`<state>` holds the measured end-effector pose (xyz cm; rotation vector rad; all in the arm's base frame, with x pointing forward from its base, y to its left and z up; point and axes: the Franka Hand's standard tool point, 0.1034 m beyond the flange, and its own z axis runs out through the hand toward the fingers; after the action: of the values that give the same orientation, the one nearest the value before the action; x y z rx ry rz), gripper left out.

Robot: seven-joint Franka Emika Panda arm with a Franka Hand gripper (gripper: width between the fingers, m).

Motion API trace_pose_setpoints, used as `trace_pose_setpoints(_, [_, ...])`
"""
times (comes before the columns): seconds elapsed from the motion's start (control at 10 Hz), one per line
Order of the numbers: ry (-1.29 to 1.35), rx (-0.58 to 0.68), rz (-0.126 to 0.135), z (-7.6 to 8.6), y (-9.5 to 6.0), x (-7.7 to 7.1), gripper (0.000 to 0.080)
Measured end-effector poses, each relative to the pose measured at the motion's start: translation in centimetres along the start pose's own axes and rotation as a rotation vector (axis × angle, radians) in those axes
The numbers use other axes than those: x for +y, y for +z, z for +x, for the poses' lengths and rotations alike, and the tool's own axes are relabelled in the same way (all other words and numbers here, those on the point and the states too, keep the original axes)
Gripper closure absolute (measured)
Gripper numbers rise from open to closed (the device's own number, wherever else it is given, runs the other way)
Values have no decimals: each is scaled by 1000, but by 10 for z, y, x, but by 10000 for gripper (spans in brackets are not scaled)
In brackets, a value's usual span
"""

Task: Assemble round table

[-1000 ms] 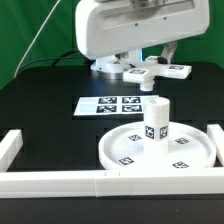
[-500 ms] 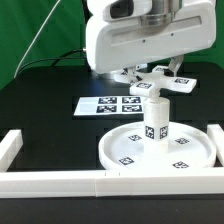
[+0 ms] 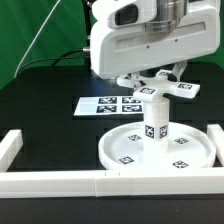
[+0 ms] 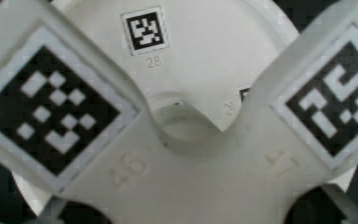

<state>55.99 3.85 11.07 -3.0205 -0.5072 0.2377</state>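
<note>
The round disc (image 3: 128, 150) lies on the black table at the front, with the short leg (image 3: 156, 124) standing upright on its hub. My gripper (image 3: 152, 86) is shut on the cross-shaped base (image 3: 170, 90) and holds it level just above the leg's top. The arm's white housing sits just above the fingers in the exterior view. In the wrist view the cross-shaped base (image 4: 176, 120) fills most of the picture, tags on its arms, and my gripper (image 4: 190, 206) grips it at the frame's edge. The leg is mostly hidden there, but the disc shows behind the base.
The marker board (image 3: 108, 104) lies flat behind the disc. The long white rail frame (image 3: 60, 180) runs along the front, with side pieces at the exterior view's left (image 3: 10, 148) and right (image 3: 216, 136). A green backdrop and cables are at the far left.
My arm has carried the cross-shaped base a little way down, until it hangs right over the leg. The disc and the leg have not moved.
</note>
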Motion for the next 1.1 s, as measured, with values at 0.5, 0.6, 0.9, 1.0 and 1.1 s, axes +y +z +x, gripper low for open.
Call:
trace_pose_setpoints(0.5, [0,45,-29,3,11,9,348])
trace_pose_setpoints(0.6, [1,44,-29,3,11,9,348])
trace_pose_setpoints(0.9, [31,45,-28,3,11,9,348])
trace_pose_setpoints(1.0, [52,51,-29,4,11,9,348])
trace_pose_setpoints(1.1, [144,83,-37,2,11,9,348])
